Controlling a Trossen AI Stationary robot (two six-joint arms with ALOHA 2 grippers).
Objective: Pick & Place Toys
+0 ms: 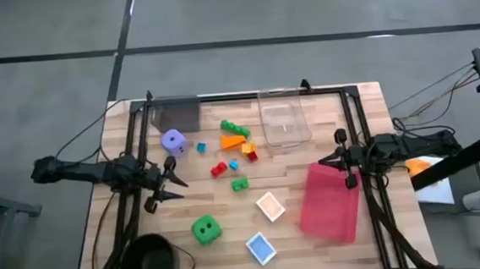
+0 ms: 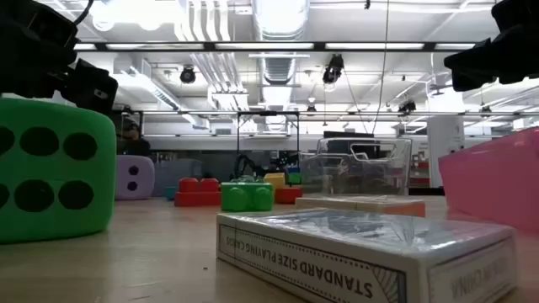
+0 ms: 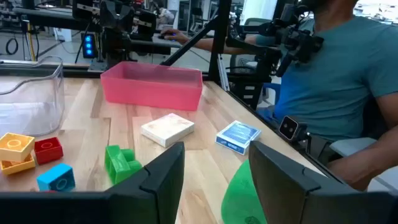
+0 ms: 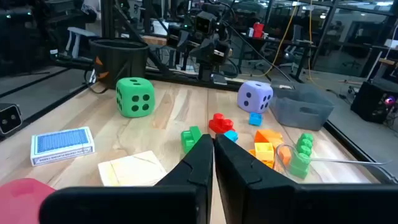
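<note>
The slatted wooden bench (image 1: 119, 219) carries every toy. The left claw (image 1: 164, 191) hangs partly open and empty at the left side, between the soft purple die (image 1: 173, 141) farther off and the green die (image 1: 205, 229) nearer. The right claw (image 1: 344, 159) hangs with its fingers pressed together on nothing, over the far edge of the matte pink tray (image 1: 329, 203). Studded plastic bricks (image 1: 234, 148) lie scattered mid-bench beside the clear plastic box (image 1: 285, 121). The flat orange-white packet (image 1: 270, 206) and the glossy blue-white packet (image 1: 261, 248) lie near the front.
</note>
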